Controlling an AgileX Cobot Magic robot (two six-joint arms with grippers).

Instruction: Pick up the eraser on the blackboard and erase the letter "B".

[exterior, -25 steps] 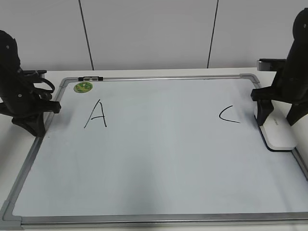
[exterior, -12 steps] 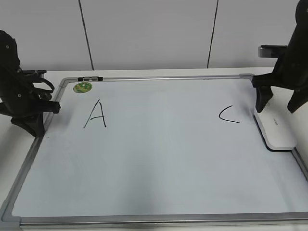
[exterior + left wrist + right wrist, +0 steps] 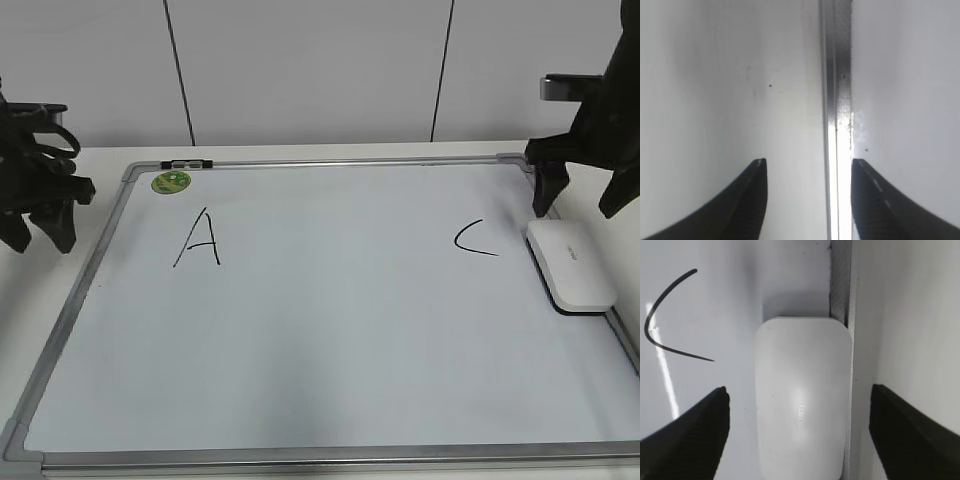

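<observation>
The white eraser (image 3: 572, 265) lies flat on the blackboard (image 3: 330, 320) against its right frame; in the right wrist view (image 3: 802, 400) it lies below and between my jaws. My right gripper (image 3: 577, 206) (image 3: 798, 389) is open and empty, raised above the eraser's far end. My left gripper (image 3: 40, 243) (image 3: 809, 161) is open and empty, hovering over the board's left frame (image 3: 836, 100). No letter "B" shows; the board bears only a black "A" (image 3: 200, 240) and a "C" (image 3: 475, 240) (image 3: 665, 325).
A small round green magnet (image 3: 172, 181) sits at the board's top left corner, near a black clip (image 3: 188, 162) on the top frame. The board's right frame (image 3: 841, 285) runs beside the eraser. White table surrounds the board; a wall stands behind.
My right gripper has lifted up off the eraser, which stays on the board. My left arm has risen and shifted left, away from the board's edge.
</observation>
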